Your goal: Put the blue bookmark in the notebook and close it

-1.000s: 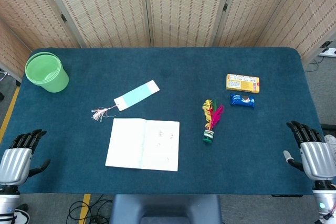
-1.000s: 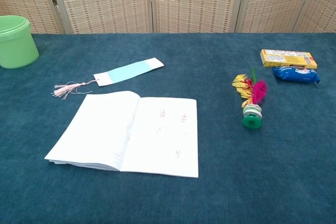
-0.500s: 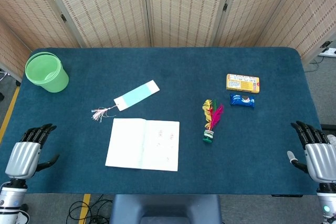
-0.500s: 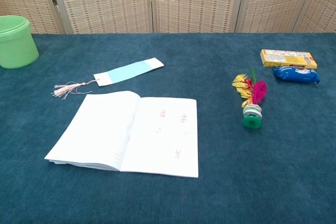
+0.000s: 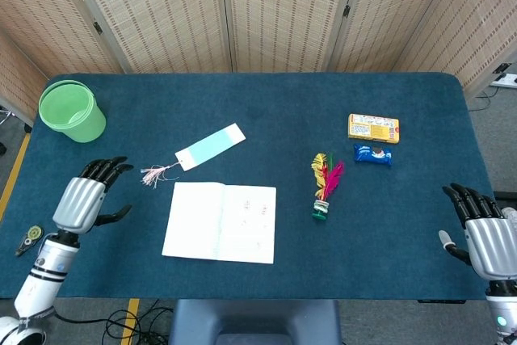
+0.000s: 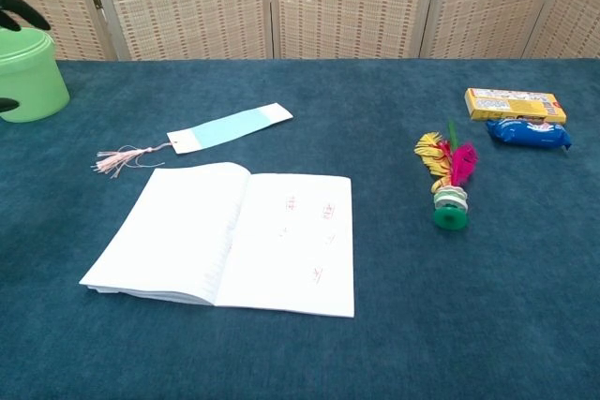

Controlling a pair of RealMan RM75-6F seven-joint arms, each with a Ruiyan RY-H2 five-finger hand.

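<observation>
This looks like a robot test room or lab, not a home. A table (image 5: 266, 94) covered edge to edge in dark teal felt stands in front of woven folding screens (image 5: 283, 10) that close off the space behind it. Yellow tape (image 5: 14, 169) marks the grey floor at the left, and black cables (image 5: 133, 325) trail below the table's near edge. A power strip (image 5: 506, 80) lies on the floor at the far right. The odd mix laid out, a green plastic tub (image 5: 71, 111), a feather shuttlecock (image 5: 325, 185), a yellow snack box (image 5: 373, 128) and a blue wrapped snack (image 5: 372, 154), reads like a set of test props.
</observation>
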